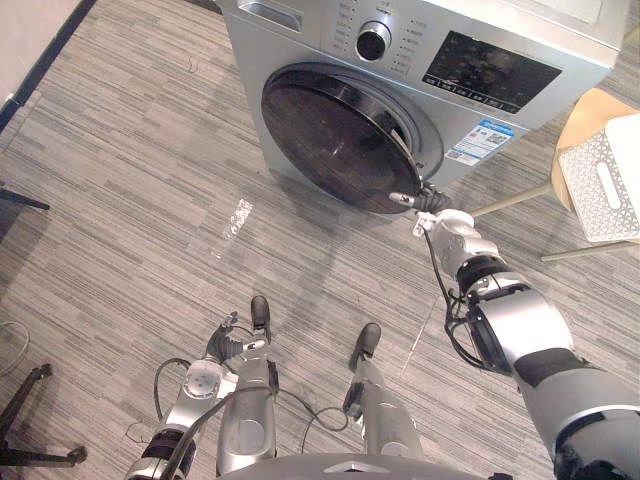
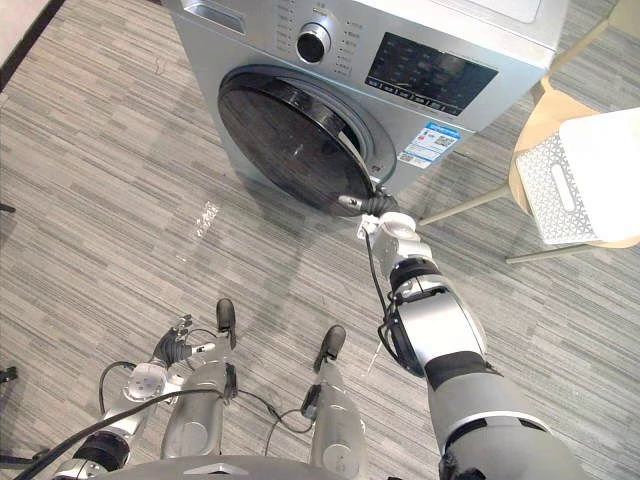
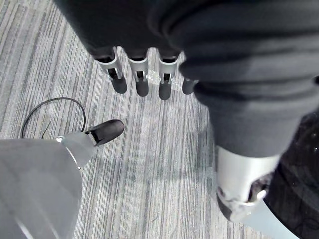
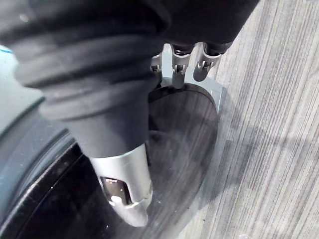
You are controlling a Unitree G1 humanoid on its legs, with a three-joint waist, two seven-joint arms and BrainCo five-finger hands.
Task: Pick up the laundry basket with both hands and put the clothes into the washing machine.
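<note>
While the left hand [image 3: 141,82] hangs low over the grey striped floor [image 1: 120,200], fingers straight and a little apart with nothing in them, the job looks to me nearly finished. Further along stands the washing machine [image 1: 290,40]. Its dark round door [image 1: 330,135] is ajar, with a gap showing along its right edge. The right hand [image 1: 445,225] is up against that edge at the lower right of the door. It has no hold of the rim and only rests on it, with its fingers spread. Off to the far right the laundry basket [image 1: 600,185], white and perforated, sits on a wooden stool [image 1: 585,110], well apart from both hands. I can't make out what it holds. By my reckoning, closing the door is the step in hand. Lifting the basket with both hands, carrying it across and getting the clothes into the drum are already done.
</note>
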